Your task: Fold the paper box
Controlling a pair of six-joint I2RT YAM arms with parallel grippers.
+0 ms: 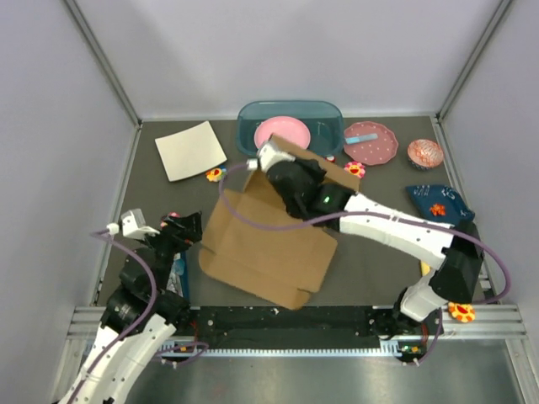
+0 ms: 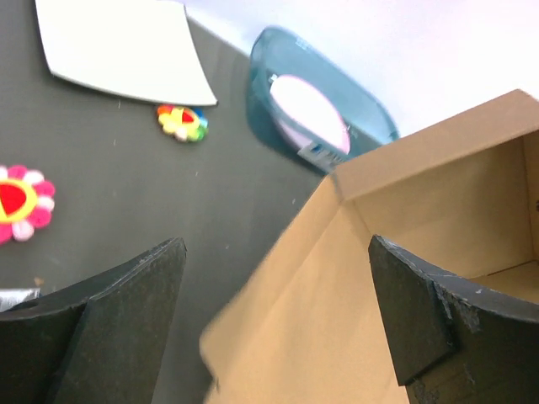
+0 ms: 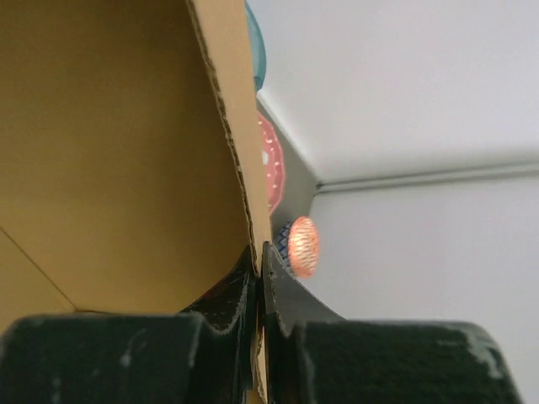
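Observation:
The paper box [image 1: 268,246] is a brown cardboard sheet held up over mid-table, its far panel raised upright. My right gripper [image 1: 290,172] is shut on that raised far wall; in the right wrist view the cardboard edge [image 3: 240,168] runs down between the pinched fingers [image 3: 278,290]. My left gripper [image 1: 184,225] hovers open just left of the sheet's left edge. From the left wrist, the box [image 2: 404,252] shows its raised wall and corner between the wide-apart fingers [image 2: 413,311], with nothing held.
A cream-white square sheet [image 1: 190,150] lies at the back left. A teal basin [image 1: 290,126] with a pink plate, a pink dotted plate [image 1: 370,143], a cupcake liner [image 1: 425,153] and a dark blue dish [image 1: 440,202] line the back and right. Flower toys [image 1: 215,174] lie scattered.

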